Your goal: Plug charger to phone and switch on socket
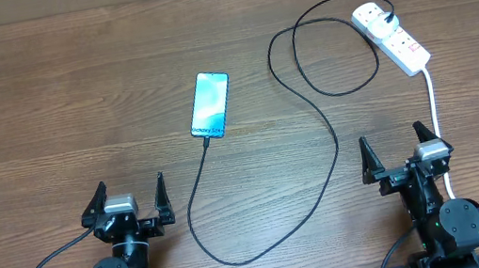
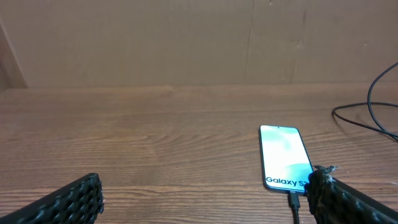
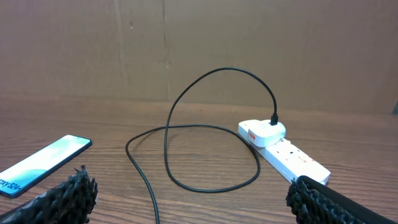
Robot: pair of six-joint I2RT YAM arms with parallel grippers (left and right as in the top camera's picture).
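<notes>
Left fingers (image 1: 162, 191) and right fingers (image 1: 366, 158), ribbed black, are spread apart and empty. The phone (image 1: 210, 104), its screen reading "Galaxy S", lies left of the white socket (image 1: 391, 35). The thin charger (image 3: 230, 69) meets the phone's lower edge.

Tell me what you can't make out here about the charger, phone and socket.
Socket switch, on or off: too small in overhead and right wrist views.
White cord's far end: cut off at overhead's bottom edge.
</notes>
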